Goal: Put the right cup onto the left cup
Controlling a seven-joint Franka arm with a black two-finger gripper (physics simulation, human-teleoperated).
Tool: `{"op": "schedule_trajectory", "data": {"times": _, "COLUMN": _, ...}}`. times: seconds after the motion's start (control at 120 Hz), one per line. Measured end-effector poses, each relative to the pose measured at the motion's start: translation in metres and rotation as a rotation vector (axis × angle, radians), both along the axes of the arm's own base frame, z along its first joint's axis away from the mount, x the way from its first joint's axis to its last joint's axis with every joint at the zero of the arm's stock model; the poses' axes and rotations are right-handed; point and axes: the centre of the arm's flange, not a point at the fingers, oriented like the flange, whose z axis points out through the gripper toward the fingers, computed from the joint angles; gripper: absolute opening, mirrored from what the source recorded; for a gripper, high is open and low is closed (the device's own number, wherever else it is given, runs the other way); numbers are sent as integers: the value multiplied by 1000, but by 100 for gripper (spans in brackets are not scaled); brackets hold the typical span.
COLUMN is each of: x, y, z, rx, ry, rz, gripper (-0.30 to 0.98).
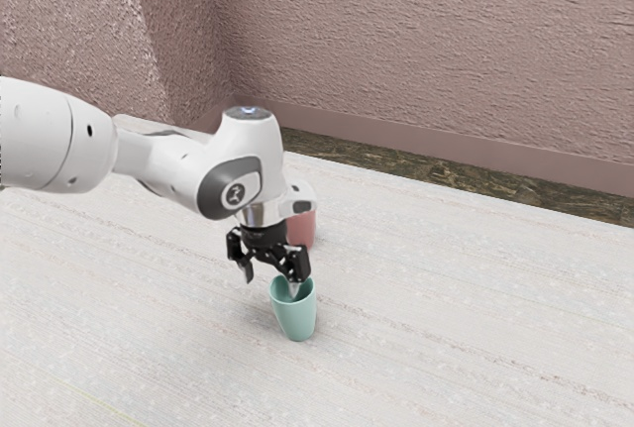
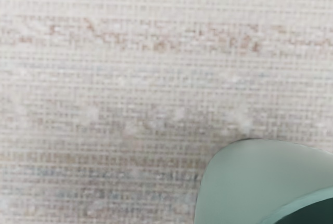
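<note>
Green cup (image 1: pixel 298 322), nearest the camera and standing upright on the table, its mouth facing upward; in the wrist view, the outer wall, part of the rim and the dark interior are visible. Gripper (image 1: pixel 270 286), black, two-fingered, directly above and beside this cup: fingers set wide apart, with nothing clasped between them. One fingertip overlaps the mouth of the green cup in the exterior view, whether dipping into it or passing just above cannot be told; the other hangs outside the cup, toward the exterior view's left. Pink cup (image 1: pixel 303 232), on the table behind the gripper and farther from the camera, apart from the green cup; its upper part is hidden by the hand. Arm (image 1: pixel 163 161), white with grey joint covers, entering from the exterior view's left and bending down to the hand. Table (image 1: pixel 446 318), pale, with fine streaks running along it; under the wrist camera these appear reddish and bluish grey on a woven-looking ground. Beyond the table's far edge: a strip of mottled brown floor (image 1: pixel 416 164), a pinkish baseboard (image 1: pixel 446 142) and a rough, pinkish-brown wall (image 1: pixel 426 41).
</note>
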Motion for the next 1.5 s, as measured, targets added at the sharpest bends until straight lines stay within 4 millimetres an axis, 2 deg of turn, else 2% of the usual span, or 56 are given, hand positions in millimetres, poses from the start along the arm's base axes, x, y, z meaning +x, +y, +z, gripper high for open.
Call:
{"op": "schedule_trajectory", "data": {"times": 0.083, "x": 0, "y": -1, "z": -5, "rx": 2, "ry": 2, "rz": 3, "gripper": 67}}
{"op": "schedule_trajectory", "data": {"times": 0.275, "x": 2, "y": -6, "z": -4, "rx": 30, "ry": -15, "rz": -27, "gripper": 19}}
{"op": "schedule_trajectory", "data": {"times": 0.358, "x": 1, "y": -7, "z": -4, "rx": 35, "ry": -18, "rz": -30, "gripper": 8}}
{"op": "schedule_trajectory", "data": {"times": 0.467, "x": 1, "y": -12, "z": -4, "rx": 35, "ry": -20, "rz": -35, "gripper": -1}}
{"op": "schedule_trajectory", "data": {"times": 0.667, "x": 0, "y": -16, "z": 2, "rx": 33, "ry": -30, "rz": -33, "gripper": -7}}
{"op": "schedule_trajectory", "data": {"times": 0.817, "x": 1, "y": -15, "z": 23, "rx": 32, "ry": -61, "rz": -28, "gripper": -8}}
{"op": "schedule_trajectory", "data": {"times": 0.9, "x": 6, "y": -14, "z": 45, "rx": 34, "ry": -94, "rz": -25, "gripper": -9}}
{"op": "schedule_trajectory", "data": {"times": 1.042, "x": 34, "y": -4, "z": 105, "rx": 42, "ry": -162, "rz": -3, "gripper": -9}}
{"op": "schedule_trajectory", "data": {"times": 1.2, "x": 54, "y": 22, "z": 154, "rx": 68, "ry": -192, "rz": 30, "gripper": -10}}
{"op": "schedule_trajectory", "data": {"times": 1.333, "x": 71, "y": 52, "z": 161, "rx": 80, "ry": -177, "rz": 64, "gripper": -10}}
{"op": "schedule_trajectory", "data": {"times": 1.5, "x": 99, "y": 72, "z": 147, "rx": 69, "ry": -145, "rz": 78, "gripper": -10}}
